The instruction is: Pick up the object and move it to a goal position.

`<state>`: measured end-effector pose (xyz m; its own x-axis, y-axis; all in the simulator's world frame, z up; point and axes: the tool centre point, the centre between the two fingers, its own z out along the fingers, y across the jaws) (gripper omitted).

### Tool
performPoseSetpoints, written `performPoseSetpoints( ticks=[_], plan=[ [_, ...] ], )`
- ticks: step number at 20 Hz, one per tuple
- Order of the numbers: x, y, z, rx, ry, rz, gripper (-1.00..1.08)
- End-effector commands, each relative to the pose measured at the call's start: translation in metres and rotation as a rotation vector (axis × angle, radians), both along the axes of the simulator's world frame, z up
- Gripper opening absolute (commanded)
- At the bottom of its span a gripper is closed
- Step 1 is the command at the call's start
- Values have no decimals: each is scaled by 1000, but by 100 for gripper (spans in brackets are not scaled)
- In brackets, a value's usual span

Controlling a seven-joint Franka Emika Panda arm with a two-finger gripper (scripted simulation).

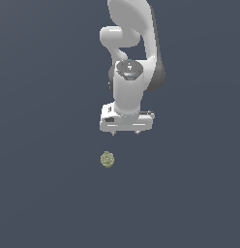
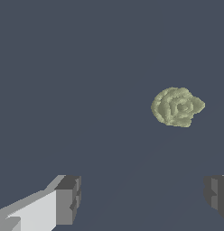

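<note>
Wrist view shows your gripper (image 2: 141,198) spread wide, holding nothing — the object (image 2: 177,107) lies apart, not between the fingers. You're approaching, I judge: centre over it, then descend.

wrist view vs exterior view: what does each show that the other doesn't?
Wrist view only: the blob's bumpy, coiled surface up close, and the dark pads of the gripper's fingers, set wide apart with nothing between them.

Exterior view only: the whole white arm above the gripper, and the blob lying clear of the gripper, toward the exterior view's left.

Both: the olive-green blob resting on the plain dark floor, untouched, and the open gripper.
</note>
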<state>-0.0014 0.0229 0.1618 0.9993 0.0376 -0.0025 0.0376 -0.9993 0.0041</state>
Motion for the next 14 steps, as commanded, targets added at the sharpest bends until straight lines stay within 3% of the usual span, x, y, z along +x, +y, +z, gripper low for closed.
performPoseSetpoints(
  ticks=[1,14],
  plan=[
    [0,0,0,0,0,0,100],
    [5,12,15,-18,-13,25,100]
  ],
)
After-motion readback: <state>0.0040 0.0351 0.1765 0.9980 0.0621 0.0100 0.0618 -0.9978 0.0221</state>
